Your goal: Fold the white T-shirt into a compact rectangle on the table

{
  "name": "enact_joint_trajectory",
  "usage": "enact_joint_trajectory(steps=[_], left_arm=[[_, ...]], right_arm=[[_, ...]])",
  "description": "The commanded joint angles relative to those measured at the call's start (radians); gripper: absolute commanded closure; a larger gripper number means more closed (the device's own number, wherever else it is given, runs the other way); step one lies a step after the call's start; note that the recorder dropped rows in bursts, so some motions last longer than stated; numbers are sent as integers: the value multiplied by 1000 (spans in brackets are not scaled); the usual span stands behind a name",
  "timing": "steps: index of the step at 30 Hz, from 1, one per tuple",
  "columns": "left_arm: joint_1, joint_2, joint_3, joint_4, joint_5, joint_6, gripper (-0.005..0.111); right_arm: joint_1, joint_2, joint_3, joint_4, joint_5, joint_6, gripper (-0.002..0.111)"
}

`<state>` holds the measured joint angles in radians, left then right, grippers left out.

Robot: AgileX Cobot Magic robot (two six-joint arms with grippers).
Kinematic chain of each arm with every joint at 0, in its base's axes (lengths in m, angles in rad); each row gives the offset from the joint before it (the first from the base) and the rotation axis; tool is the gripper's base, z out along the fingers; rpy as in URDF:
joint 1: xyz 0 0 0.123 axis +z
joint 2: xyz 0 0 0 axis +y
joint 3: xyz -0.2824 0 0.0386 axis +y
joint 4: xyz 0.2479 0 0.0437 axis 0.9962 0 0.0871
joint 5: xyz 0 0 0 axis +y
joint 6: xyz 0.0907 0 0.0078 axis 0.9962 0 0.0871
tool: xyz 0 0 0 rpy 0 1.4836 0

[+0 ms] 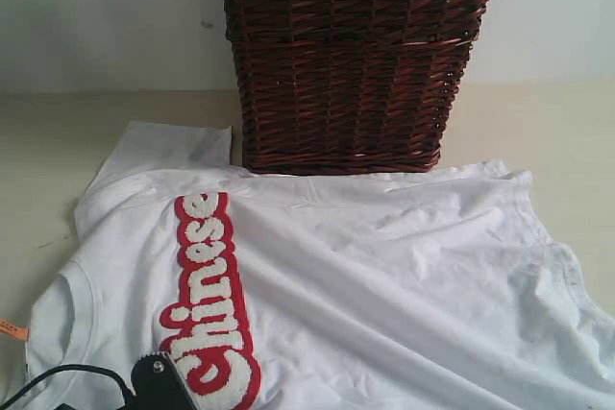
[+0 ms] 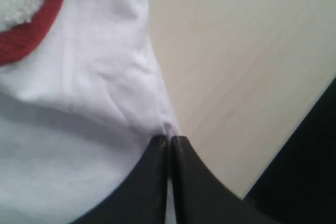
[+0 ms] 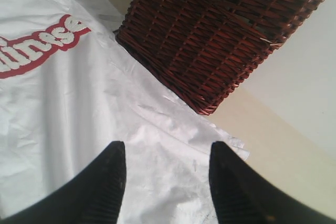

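Two tools meet the white T-shirt (image 1: pixel 384 276), spread on the surface (image 1: pixel 38 141) in front of the wicker basket (image 1: pixel 356 55): at near left the left tool (image 2: pixel 169 142) is clamped together on its edge; to the right, the right tool (image 3: pixel 167 179) hangs above the cloth, jaws apart.

The tall dark-brown woven wicker basket (image 1: pixel 356 55) blocks the middle rear, its base touching the far edge of the spread white cotton T-shirt (image 1: pixel 384 276). The bare cream matte table (image 1: pixel 58 132) lies open on both sides of it.
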<state>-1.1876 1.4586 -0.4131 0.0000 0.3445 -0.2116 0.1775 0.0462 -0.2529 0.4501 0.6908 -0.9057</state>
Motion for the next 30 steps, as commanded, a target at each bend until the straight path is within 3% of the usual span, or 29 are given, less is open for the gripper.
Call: enact_joint_trajectory(steps=[1, 5, 9, 11, 16, 30], left_arm=[[2, 2, 6, 42, 56, 10, 107], [2, 0, 6, 139, 129, -29, 107], [2, -49, -31, 355, 146, -199, 107], [2, -80, -68, 413, 151, -204, 107], [2, -99, -81, 396, 162, -157, 107], [2, -99, -63, 245, 348, -126, 107]], right_arm=[[-3, -4, 6, 6, -6, 3, 60], [-3, -4, 6, 6, -6, 3, 60], [-3, -4, 6, 6, -6, 3, 60], [-3, -4, 6, 6, -6, 3, 60], [-3, -4, 6, 6, -6, 3, 60], [-3, -4, 6, 10, -6, 3, 60]])
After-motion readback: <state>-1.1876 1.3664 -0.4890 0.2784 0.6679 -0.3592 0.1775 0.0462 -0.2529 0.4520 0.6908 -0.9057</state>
